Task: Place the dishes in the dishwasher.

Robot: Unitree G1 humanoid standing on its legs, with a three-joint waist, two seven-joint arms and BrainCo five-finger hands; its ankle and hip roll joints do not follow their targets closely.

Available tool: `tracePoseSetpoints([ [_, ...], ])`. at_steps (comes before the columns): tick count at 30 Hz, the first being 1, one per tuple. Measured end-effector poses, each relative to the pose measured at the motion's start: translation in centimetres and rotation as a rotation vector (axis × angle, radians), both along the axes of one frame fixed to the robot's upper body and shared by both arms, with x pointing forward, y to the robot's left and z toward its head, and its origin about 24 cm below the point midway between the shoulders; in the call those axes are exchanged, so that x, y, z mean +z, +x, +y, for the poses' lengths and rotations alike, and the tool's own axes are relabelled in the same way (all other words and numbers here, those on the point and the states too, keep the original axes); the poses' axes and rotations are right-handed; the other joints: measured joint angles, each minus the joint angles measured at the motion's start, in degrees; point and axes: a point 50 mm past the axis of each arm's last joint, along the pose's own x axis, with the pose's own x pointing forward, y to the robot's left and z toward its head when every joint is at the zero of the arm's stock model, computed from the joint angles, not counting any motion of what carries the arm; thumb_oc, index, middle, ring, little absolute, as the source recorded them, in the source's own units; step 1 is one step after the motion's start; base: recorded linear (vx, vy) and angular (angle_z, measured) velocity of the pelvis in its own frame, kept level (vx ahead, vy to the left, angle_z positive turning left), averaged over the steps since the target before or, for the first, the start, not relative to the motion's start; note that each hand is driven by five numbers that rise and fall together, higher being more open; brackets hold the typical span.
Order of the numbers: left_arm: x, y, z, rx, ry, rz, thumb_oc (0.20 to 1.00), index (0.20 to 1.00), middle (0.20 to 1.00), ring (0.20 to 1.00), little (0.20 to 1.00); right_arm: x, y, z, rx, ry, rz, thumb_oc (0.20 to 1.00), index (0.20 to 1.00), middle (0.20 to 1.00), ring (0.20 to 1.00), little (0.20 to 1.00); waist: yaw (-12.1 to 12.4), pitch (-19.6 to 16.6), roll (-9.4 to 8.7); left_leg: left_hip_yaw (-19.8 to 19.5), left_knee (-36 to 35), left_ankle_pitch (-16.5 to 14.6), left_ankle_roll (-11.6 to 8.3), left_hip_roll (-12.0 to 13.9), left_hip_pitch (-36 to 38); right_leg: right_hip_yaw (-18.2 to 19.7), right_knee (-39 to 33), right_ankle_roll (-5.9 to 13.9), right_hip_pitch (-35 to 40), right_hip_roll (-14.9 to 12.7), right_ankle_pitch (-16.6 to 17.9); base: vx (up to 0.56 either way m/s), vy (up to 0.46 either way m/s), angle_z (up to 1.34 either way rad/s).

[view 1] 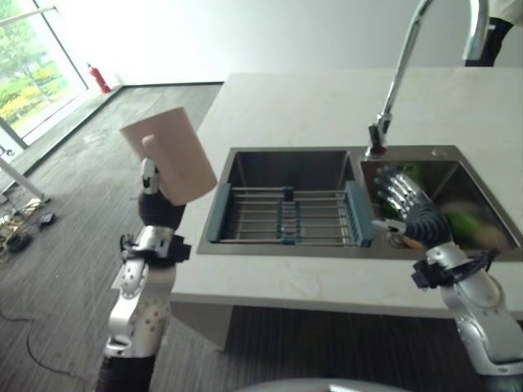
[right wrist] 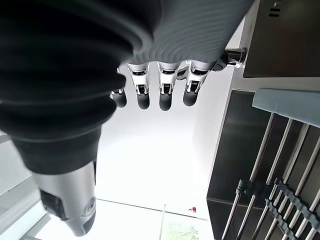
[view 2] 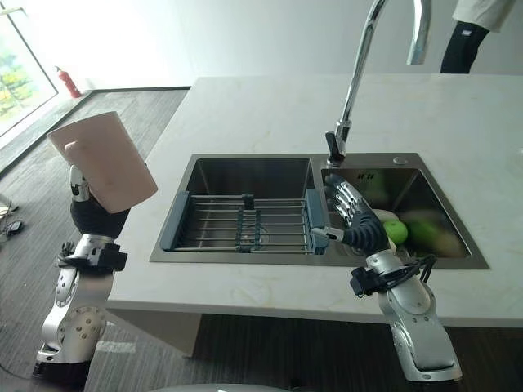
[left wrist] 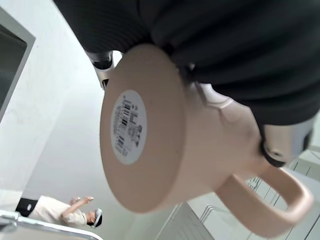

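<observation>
Left hand (view 1: 152,189) is raised beside the left edge of the desk (view 1: 327,106), out over the floor (view 1: 73,212), and its fingers are closed around a pink mug (view 1: 170,155). This mug is tilted, with its flat bottom down and to the right. In the left wrist view the bottom of the mug carries a round white sticker (left wrist: 128,126), and the handle (left wrist: 280,202) sticks out to one side, free of the fingers.

Right hand (view 2: 353,214) is over the sink (view 2: 245,167), at the divider between the two basins, with its fingers straight and spread, holding nothing. Just left of it, a wire rack (view 2: 245,222) with blue-grey ends lies across the left basin. Inside the right basin, near the hand, some green things (view 2: 409,230) lie; what they are I cannot tell. A tall curved tap (view 2: 359,73) stands at the far side of the sink. Beyond the desk, at the far right, a person (view 2: 474,33) stands. By the far wall on the left is a red fire extinguisher (view 1: 98,78).
</observation>
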Motion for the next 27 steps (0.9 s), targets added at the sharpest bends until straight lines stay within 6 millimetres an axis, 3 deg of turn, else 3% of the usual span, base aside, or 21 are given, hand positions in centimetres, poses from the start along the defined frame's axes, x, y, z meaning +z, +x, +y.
tracePoseSetpoints([
  [8,-1.5,-1.9,0.6,-0.070,-0.111,-0.011,0.200,0.200,0.200,0.200,0.200,0.2,-0.9,0.1,0.018,0.022,-0.037,1.000,1.000,1.000,1.000,1.000,2.7,1.7,0.23,-2.9,0.0,0.3,-0.39,0.1,-0.9,-3.1,0.0,0.19,0.8,0.0,-1.4,-0.02,-0.135,0.21],
  [9,-2.0,-2.3,0.6,-0.066,-0.157,0.005,0.200,0.200,0.200,0.200,0.200,0.2,-1.0,0.4,0.029,0.031,-0.047,1.000,1.000,1.000,1.000,1.000,3.9,2.2,0.60,-3.5,0.8,0.5,-0.59,0.0,-2.1,-3.3,0.4,-0.16,0.6,0.3,-1.1,-0.13,-0.064,0.37],
  [12,-2.2,-2.1,0.1,-0.083,-0.232,-0.002,0.200,0.200,0.200,0.200,0.200,0.6,-0.5,1.4,0.069,0.047,-0.077,1.000,1.000,1.000,1.000,1.000,5.9,5.5,1.65,-5.9,2.3,1.6,-1.15,-0.5,-5.2,-7.4,0.4,-0.50,0.5,-0.2,-0.9,-0.13,0.007,0.71],
  [15,-1.7,-2.0,0.3,-0.093,-0.261,-0.042,0.200,0.200,0.200,0.200,0.200,1.3,-0.3,0.6,0.042,-0.003,-0.097,1.000,1.000,1.000,1.000,1.000,8.5,7.2,3.07,-5.3,0.4,3.6,-0.22,-0.4,-5.8,-11.4,0.4,-1.02,1.1,-0.6,-1.0,-0.23,0.121,0.78],
  [17,-1.3,-1.8,0.5,-0.105,-0.283,-0.065,0.200,0.200,0.200,0.200,0.200,1.9,-0.5,-0.2,0.006,-0.011,-0.139,1.000,1.000,1.000,1.000,1.000,7.3,7.9,1.71,0.5,2.1,0.2,0.99,-0.2,-5.7,-14.8,0.4,-1.67,2.0,-3.1,-1.1,-0.22,0.150,0.62],
  [19,-0.9,-1.8,0.7,-0.128,-0.271,-0.092,0.200,0.200,0.200,0.200,0.200,2.4,-1.1,-1.0,-0.046,-0.003,-0.180,1.000,1.000,1.000,1.000,1.000,5.2,9.1,-2.75,8.2,10.7,-1.4,-0.21,0.1,-5.8,-17.5,0.5,-0.40,3.6,-8.5,-0.9,-0.20,0.218,0.81],
  [20,-0.9,-1.8,0.6,-0.152,-0.290,-0.104,0.200,0.200,0.200,0.200,0.200,2.9,-1.6,-1.6,-0.077,-0.010,-0.212,1.000,1.000,1.000,1.000,1.000,3.8,9.1,-3.29,10.1,14.1,-2.0,0.38,1.6,-4.9,-19.6,0.7,0.52,4.8,-10.3,-0.9,-0.17,0.390,1.04],
  [22,-1.1,-1.6,0.1,-0.206,-0.310,-0.113,0.200,0.200,0.200,0.200,0.200,3.2,-3.2,-3.7,-0.175,-0.046,-0.224,1.000,1.000,1.000,1.000,1.000,1.0,8.5,-2.28,16.3,18.3,-2.3,0.01,5.7,-2.4,-25.7,1.6,1.69,8.1,-12.6,-0.7,-0.10,0.377,1.28],
  [23,-1.1,-1.6,-0.1,-0.229,-0.334,-0.128,0.200,0.200,0.200,0.200,0.200,3.5,-3.8,-4.6,-0.206,-0.082,-0.221,1.000,1.000,1.000,1.000,1.000,0.4,7.8,-1.10,16.5,17.8,-2.2,-0.17,6.1,-2.1,-26.9,2.4,2.59,8.7,-13.0,-0.7,-0.11,0.403,1.28],
  [24,-1.1,-1.5,-0.4,-0.241,-0.348,-0.143,0.200,0.200,0.200,0.200,0.200,3.6,-4.1,-5.2,-0.237,-0.085,-0.230,1.000,1.000,1.000,1.000,1.000,-0.4,7.0,-0.03,16.1,14.2,-3.9,-0.73,3.7,-1.2,-27.0,4.5,2.82,8.5,-14.5,-0.5,-0.11,0.492,1.24],
  [25,-0.8,-1.3,-0.6,-0.258,-0.347,-0.159,0.200,0.200,0.200,0.200,0.200,3.6,-4.0,-5.1,-0.242,-0.074,-0.234,1.000,1.000,1.000,1.000,1.000,-1.1,6.8,0.07,14.9,9.5,-3.8,0.49,1.5,0.2,-26.7,9.4,2.84,6.7,-16.8,-0.5,-0.13,0.549,1.49],
  [26,-0.3,-1.1,-0.7,-0.278,-0.342,-0.195,0.200,0.200,0.200,0.200,0.200,3.5,-3.5,-4.2,-0.198,-0.054,-0.239,1.000,1.000,1.000,1.000,1.000,-0.9,6.6,0.66,12.5,4.0,-3.2,2.26,0.2,0.5,-24.1,18.3,4.42,0.5,-18.1,-5.2,-0.12,0.566,1.23],
  [27,-0.2,-1.1,-0.6,-0.276,-0.355,-0.204,0.200,0.200,0.200,0.200,0.200,3.6,-3.2,-3.8,-0.175,-0.044,-0.247,1.000,1.000,1.000,1.000,1.000,-0.1,6.6,0.56,11.6,3.3,-3.1,2.52,-0.1,0.4,-22.6,16.5,4.40,-1.1,-15.6,-6.5,-0.08,0.553,0.95],
])
